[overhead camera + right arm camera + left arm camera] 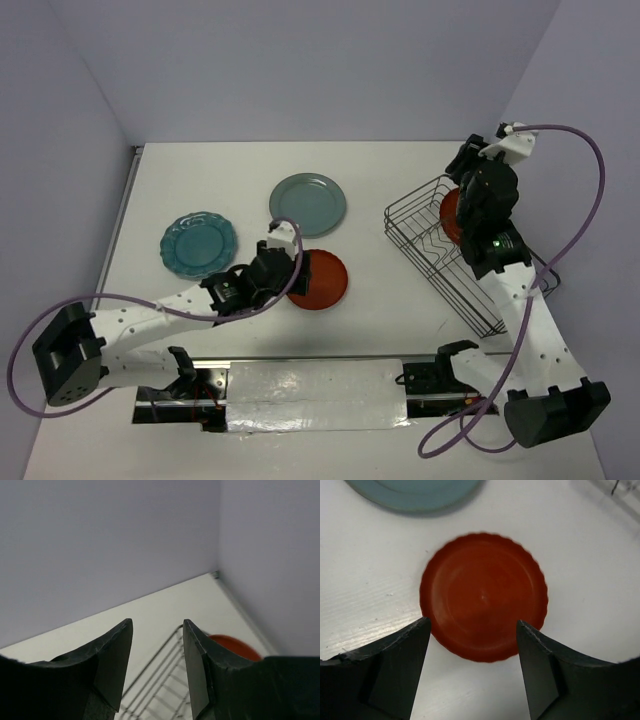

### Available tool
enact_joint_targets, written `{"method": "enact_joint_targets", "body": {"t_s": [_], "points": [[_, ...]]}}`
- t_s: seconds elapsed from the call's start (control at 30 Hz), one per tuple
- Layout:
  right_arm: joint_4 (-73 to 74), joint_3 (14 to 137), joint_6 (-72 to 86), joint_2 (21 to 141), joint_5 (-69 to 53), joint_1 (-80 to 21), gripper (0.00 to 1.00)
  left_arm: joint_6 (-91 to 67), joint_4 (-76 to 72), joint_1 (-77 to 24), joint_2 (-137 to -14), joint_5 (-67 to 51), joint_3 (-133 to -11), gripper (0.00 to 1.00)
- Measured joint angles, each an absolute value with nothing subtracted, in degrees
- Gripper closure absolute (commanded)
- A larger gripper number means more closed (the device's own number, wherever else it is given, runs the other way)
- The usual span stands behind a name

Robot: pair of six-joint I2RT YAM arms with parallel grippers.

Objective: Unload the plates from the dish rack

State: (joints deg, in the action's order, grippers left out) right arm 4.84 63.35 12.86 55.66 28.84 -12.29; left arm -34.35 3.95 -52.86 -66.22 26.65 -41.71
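A red-orange plate (321, 279) lies flat on the table; it is in the middle of the left wrist view (484, 596). My left gripper (284, 243) is open and empty just above its near edge (472, 630). A pale grey-green plate (308, 204) lies flat on the table behind it and a dark teal scalloped plate (199, 244) further left. The dark wire dish rack (430, 250) stands at the right with one red-orange plate (450, 216) upright in it, also in the right wrist view (235, 645). My right gripper (157, 630) is open and empty above the rack (165, 680).
The table's back edge meets the lilac wall (100, 540) behind the rack. The grey-green plate's edge (415, 495) shows at the top of the left wrist view. The right arm (510, 290) reaches over the rack's right side.
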Motion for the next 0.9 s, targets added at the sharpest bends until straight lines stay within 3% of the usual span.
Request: {"method": "enact_joint_targets", "body": {"t_s": [0.2, 0.47, 0.63, 0.9], "points": [[0.89, 62.83, -5.48, 65.19, 34.72, -3.38, 0.48, -28.73, 3.31, -55.83, -70.15, 26.44, -41.74, 0.17], [6.11, 58.72, -12.21, 69.3, 22.31, 10.87, 0.45, -27.07, 0.47, -55.94, -63.31, 33.93, -38.17, 0.17], [8.67, 62.06, -13.13, 74.15, 18.7, 11.7, 0.46, -27.2, 0.05, -55.96, -55.96, 39.9, -34.11, 0.17], [12.91, 63.13, -15.66, 78.81, 17.1, 12.01, 0.58, -27.31, -1.54, -55.96, -51.44, 44.36, -31.88, 0.17]]}}
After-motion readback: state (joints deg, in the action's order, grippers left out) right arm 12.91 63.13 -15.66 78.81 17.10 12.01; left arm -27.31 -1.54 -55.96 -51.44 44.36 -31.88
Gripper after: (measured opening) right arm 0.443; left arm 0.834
